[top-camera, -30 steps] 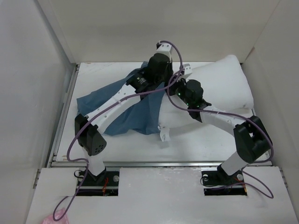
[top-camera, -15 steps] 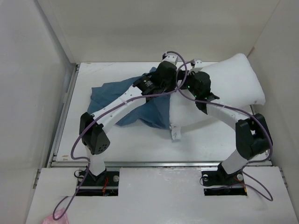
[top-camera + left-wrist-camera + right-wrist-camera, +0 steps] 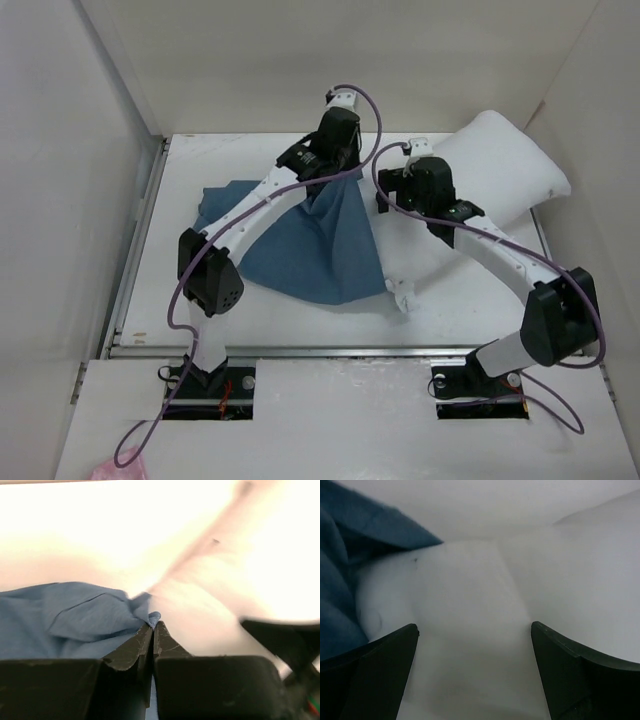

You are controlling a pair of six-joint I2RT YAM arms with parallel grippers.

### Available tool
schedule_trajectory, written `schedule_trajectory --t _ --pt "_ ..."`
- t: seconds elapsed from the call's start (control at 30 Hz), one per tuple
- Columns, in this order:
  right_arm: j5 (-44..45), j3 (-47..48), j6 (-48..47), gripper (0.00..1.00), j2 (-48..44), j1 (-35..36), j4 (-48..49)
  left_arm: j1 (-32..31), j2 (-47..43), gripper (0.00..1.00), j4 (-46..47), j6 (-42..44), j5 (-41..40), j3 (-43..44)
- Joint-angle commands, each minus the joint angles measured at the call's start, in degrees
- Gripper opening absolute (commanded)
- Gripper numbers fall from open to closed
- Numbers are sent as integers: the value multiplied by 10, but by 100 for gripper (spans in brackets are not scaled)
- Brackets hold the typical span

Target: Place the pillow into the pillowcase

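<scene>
The big white pillow (image 3: 500, 165) lies on the table (image 3: 200, 150). It is puffy and a bit slanted. A small white tag (image 3: 403, 293) sticks out at the pillow's near end.

The blue pillowcase (image 3: 310, 245) is right next to the pillow, on its left side. One bit of it is pulled up high. From there the cloth hangs down and spreads wide, like a little tent. Its right edge lies over the left side of the pillow and touches it. I cannot tell if any of the pillow is inside the blue cloth.

The left gripper (image 3: 153, 625) is up above the left side of the pillow. Its two black fingers (image 3: 130, 650) are squeezed tight together, and a small fold of the blue cloth is pinched between the tips. That is the bit that is held up.

The right gripper (image 3: 474, 626) is just over the pillow, close to where the blue edge meets it. Its two fingers (image 3: 375, 665) are spread far apart. White pillow shows between them. They are not pinching anything. Blue cloth peeks in beside the pillow in the right wrist view.
</scene>
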Motion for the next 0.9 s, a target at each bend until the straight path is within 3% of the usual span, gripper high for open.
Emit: schedule_trajectory --t 0.0,0.1,0.17,0.23,0.27,0.3,0.4,0.63,0.7,0.87 --pt "-43 4 1 100 15 4 -69 16 3 0 15 2 -60 25" --pt "-89 -28 7 100 31 4 -26 28 8 0 10 -3 -55 25" --pt "-108 -5 7 81 86 4 -38 28 8 0 10 -3 -55 25" --pt "-120 35 0 41 124 4 -39 28 13 0 15 2 -55 25" --pt "-120 46 0 6 148 4 -32 28 18 0 15 9 -55 36" --pt "-120 59 0 0 154 4 -32 28 18 0 15 9 -50 44" --pt "-144 78 -7 0 99 4 13 28 44 0 15 24 -43 86" --pt "-260 -42 3 0 -112 4 190 33 95 0 4 35 6 171" --pt "-276 -80 20 0 -119 4 222 33 103 0 4 30 21 187" --pt "-289 -89 71 0 -7 4 356 -6 92 0 21 45 80 211"
